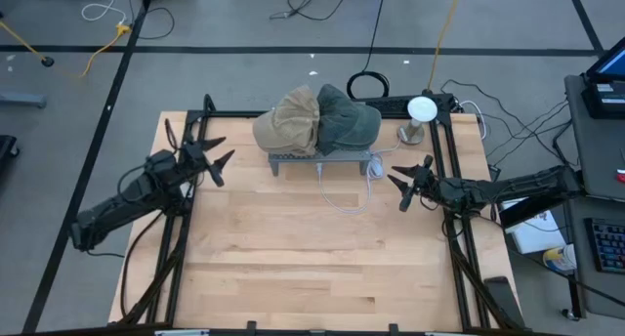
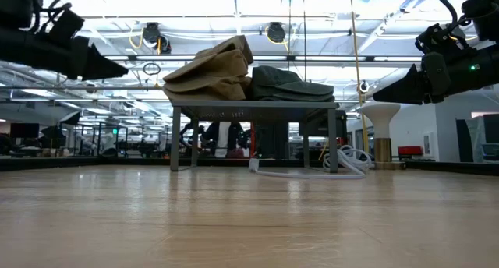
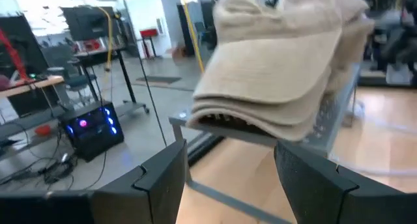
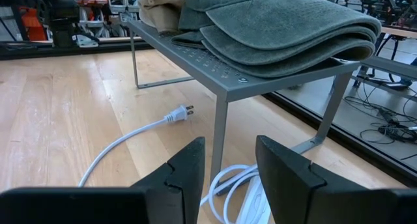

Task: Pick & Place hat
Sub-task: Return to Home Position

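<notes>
The left arm (image 1: 127, 201) and right arm (image 1: 508, 188) are matte black, built of slim segmented links. The left gripper (image 1: 221, 150) and right gripper (image 1: 398, 187) each carry 2 dark, wedge-shaped fingers (image 4: 179, 175) with a stepped inner notch. The right arm shows 1 green light (image 2: 473, 67) and black cable loops (image 2: 443, 5).

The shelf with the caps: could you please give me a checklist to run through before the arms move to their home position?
1. Brown caps stacked on the shelf: ok.
2. Green caps stacked beside them on the same shelf: ok.
3. Left gripper open, empty, apart from the shelf: ok.
4. Right gripper open, empty, apart from the shelf: ok.
5. White cable lying loose on the table, caught on neither gripper: ok.
6. Brown stack settled firmly, with its brims past the shelf edge: cannot tell.
</notes>
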